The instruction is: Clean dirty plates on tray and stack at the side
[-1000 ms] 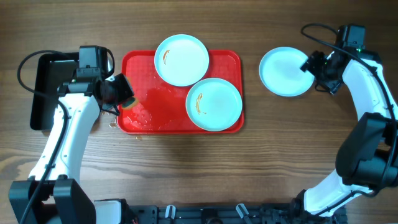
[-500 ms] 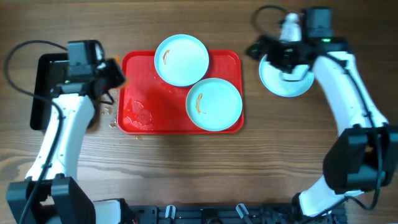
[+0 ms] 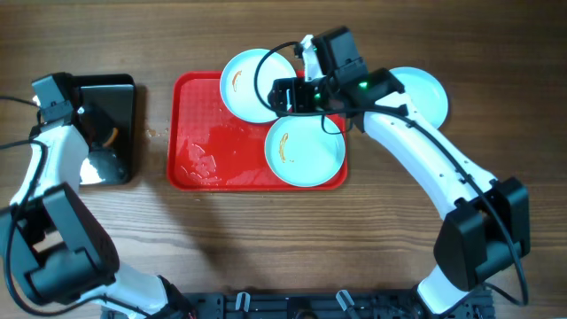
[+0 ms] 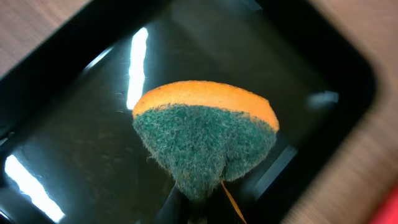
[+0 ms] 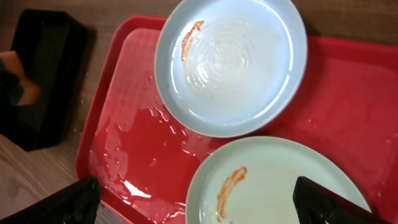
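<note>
Hovering over the red rectangular plastic tray (image 3: 190,168), the right fingers (image 5: 74,199) stand spread wide, holding nothing. The tray lies on the wooden table (image 3: 266,239), long axis left-right in the overhead view, its left half wet. Two pale mint round plates sit on it with rims meeting: the rear plate (image 3: 248,84) overhangs the far rim and the front plate (image 3: 306,149) fills the right end. Each carries a thin orange smear left of centre. The third plate (image 3: 425,93) rests on the table right of the tray. The left fingers (image 4: 180,208) are clenched on a green-and-orange sponge (image 4: 205,134) above the black rectangular pan (image 3: 111,106). A second ago the sponge was at the tray and the right arm was at the third plate.
</note>
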Controlling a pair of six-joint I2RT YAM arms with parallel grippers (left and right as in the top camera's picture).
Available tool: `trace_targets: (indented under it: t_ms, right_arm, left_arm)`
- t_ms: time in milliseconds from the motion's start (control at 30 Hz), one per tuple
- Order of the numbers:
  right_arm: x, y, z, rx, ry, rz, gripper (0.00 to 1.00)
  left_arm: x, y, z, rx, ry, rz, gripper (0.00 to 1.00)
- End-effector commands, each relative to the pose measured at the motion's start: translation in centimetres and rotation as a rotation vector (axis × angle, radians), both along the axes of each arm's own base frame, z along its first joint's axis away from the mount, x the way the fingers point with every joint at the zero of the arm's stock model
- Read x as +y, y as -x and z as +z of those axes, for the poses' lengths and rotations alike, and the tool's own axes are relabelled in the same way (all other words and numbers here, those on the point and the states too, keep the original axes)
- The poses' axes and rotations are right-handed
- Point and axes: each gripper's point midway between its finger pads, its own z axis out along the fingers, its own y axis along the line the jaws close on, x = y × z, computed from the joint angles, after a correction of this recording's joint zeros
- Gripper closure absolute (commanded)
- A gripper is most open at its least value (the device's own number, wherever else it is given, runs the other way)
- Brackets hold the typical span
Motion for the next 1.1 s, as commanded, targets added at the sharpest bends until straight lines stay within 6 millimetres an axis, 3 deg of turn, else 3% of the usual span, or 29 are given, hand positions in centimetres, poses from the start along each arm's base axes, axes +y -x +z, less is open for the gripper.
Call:
trace_targets:
  t_ms: [0,67,167,333,467,633,800,900,1000,1033,1067]
  right_arm:
    - [-0.1,-0.8,-0.7,-0.043,0.052,-0.058,0.00]
    - [-0.9,-1.5,-1.1,-0.077,0.111,-0.087,0.00]
    - [-1.6,-1.8,-2.3,-0.089,0.181,-0.076,0.00]
    - [-1.8,-1.3,-4.8,-0.035,0.229,-0.044,0.00]
    - [-1.6,-1.8,-3.8,-0.056,0.219,-0.038,0.00]
    - [-1.0,-1.6,-1.1,0.013,0.179,0.066,0.01]
    - [-2.2,-3.7,-1.2,0.107,0.259,0.073,0.01]
    - [-1.7,-6.3,-1.8,0.070,0.253,0.058,0.00]
    - [-0.9,-8.7,-2.4,-0.008,0.235,0.043,0.01]
    - [-0.9,-9.4,-2.7,-0.018,0.234,0.022,0.04]
    - [-0.9,-9.9,-3.2,-0.019,0.234,-0.010,0.14]
  left_arm:
    - [2.4,1.5,-2.6,0.079,-0.033,0.050,0.96]
    - [2.8,1.7,-3.1,0.087,-0.029,0.061,0.96]
    - [3.2,1.8,-3.0,0.077,-0.030,0.075,0.84]
    - [3.3,1.6,-2.8,0.064,-0.025,0.074,0.31]
    - [3.0,0.8,-0.8,0.002,-0.019,0.064,0.29]
    - [2.3,-0.9,5.5,-0.199,0.030,0.105,0.23]
    - [0.6,-1.0,11.3,-0.357,0.083,0.100,0.00]
    - [-0.3,-0.4,12.1,-0.363,0.107,0.080,0.00]
    - [-0.5,0.1,11.2,-0.325,0.124,0.086,0.00]
    - [-0.6,0.2,10.9,-0.314,0.129,0.088,0.00]
    - [-0.6,0.2,10.7,-0.307,0.132,0.089,0.00]
